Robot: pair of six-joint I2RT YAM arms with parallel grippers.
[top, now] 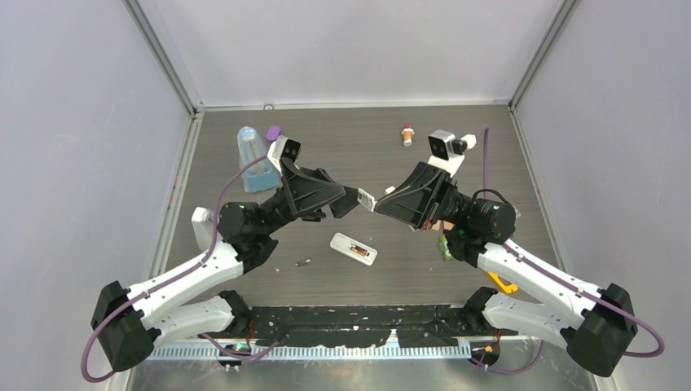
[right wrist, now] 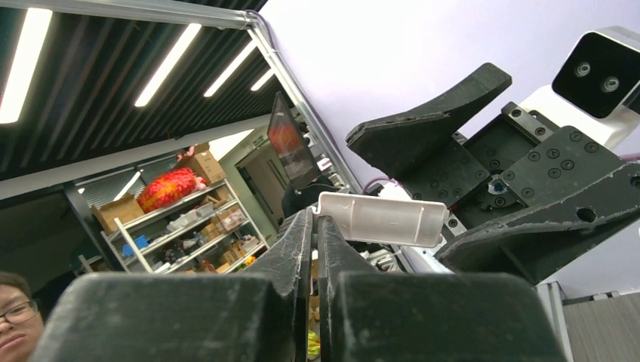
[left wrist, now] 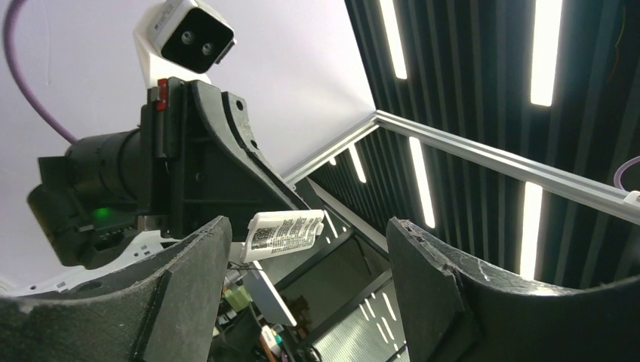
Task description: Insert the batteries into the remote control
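On the left, the left gripper point(top: 353, 201) hangs above the table point(top: 342, 138), its fingers wide apart on either side of a small white battery cover point(left wrist: 285, 232) and, as far as we can see, not touching it. Below it one dark battery point(top: 303, 262) lies loose on the table, just left of the remote point(top: 368, 256). The remote rests face down with its back open. Something orange and dark sits inside, likely batteries, though we cannot count them. Further right, the right gripper point(right wrist: 315, 219) is pinched tight on one edge of the cover, holding it out between the other arm's fingers. We judge the loading to be near its end. The cover is off and in mid-air, and what remains is the loose battery, if it belongs inside, and snapping the cover on.
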